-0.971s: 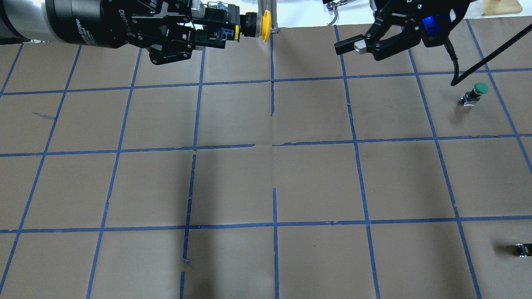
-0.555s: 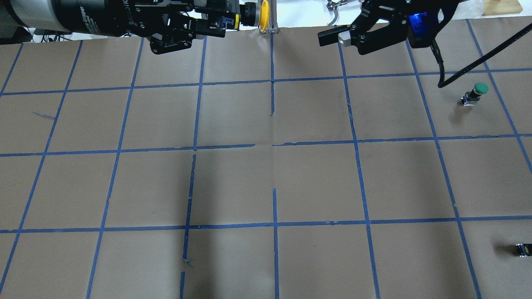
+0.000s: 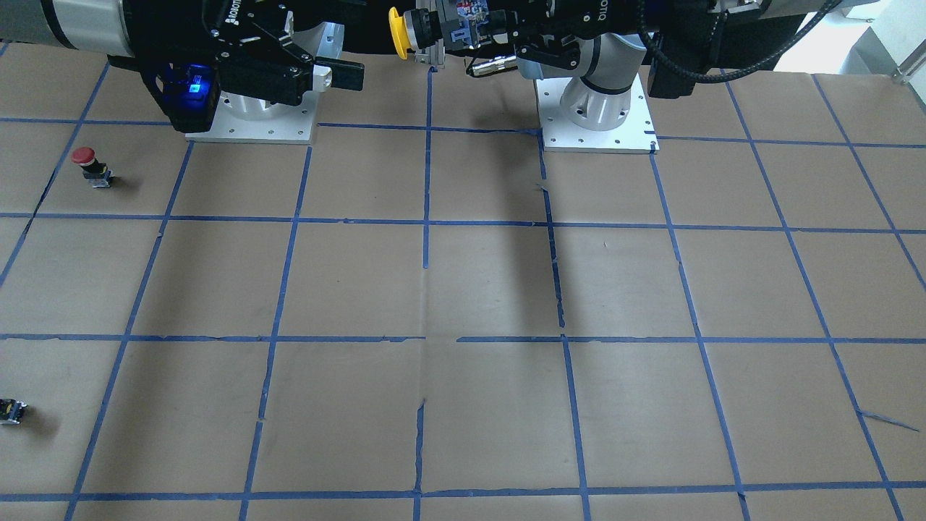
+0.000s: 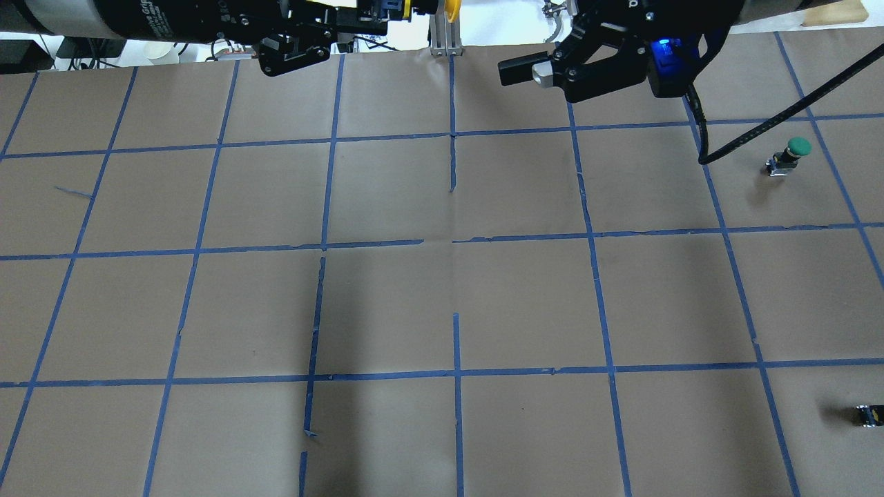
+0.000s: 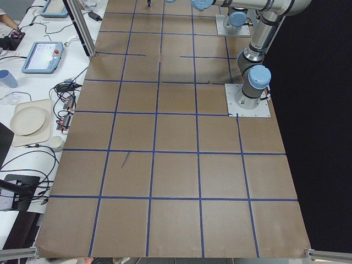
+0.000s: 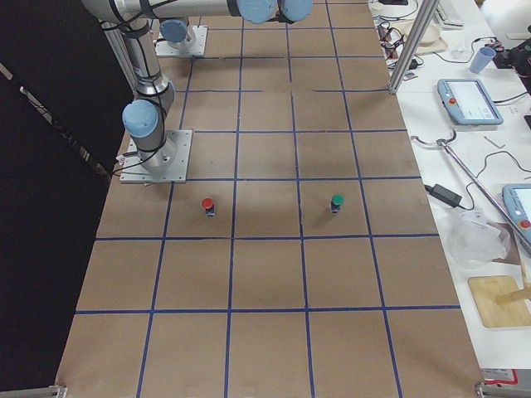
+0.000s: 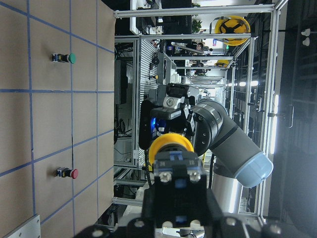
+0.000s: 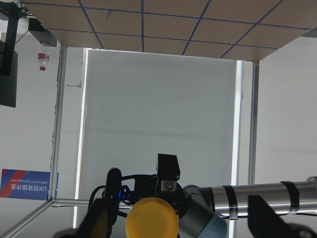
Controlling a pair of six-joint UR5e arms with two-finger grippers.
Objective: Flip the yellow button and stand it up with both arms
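Left end effector point(image 7: 177, 203) is clamped on the black switch body of the yellow button point(image 3: 396, 32). It holds the button level and high above the middle of the surface point(image 4: 442, 304), with the cap pointing at the other arm. The button looks light and rigid. Its domed cap is smooth and likely slippery, so the black neck behind the cap or the body's flat sides are safer places to pinch.

An aluminium post point(image 4: 445, 38) stands well behind the button, at the table's edge. Across a gap, the right end effector point(image 4: 545, 43) faces the cap with its jaws spread wide and nothing in them.

Further right, a green-capped button point(image 4: 791, 153) and a red-capped button sit well inside the surface's edges. The middle squares, well apart from both, seem the roomiest place to stand the button.
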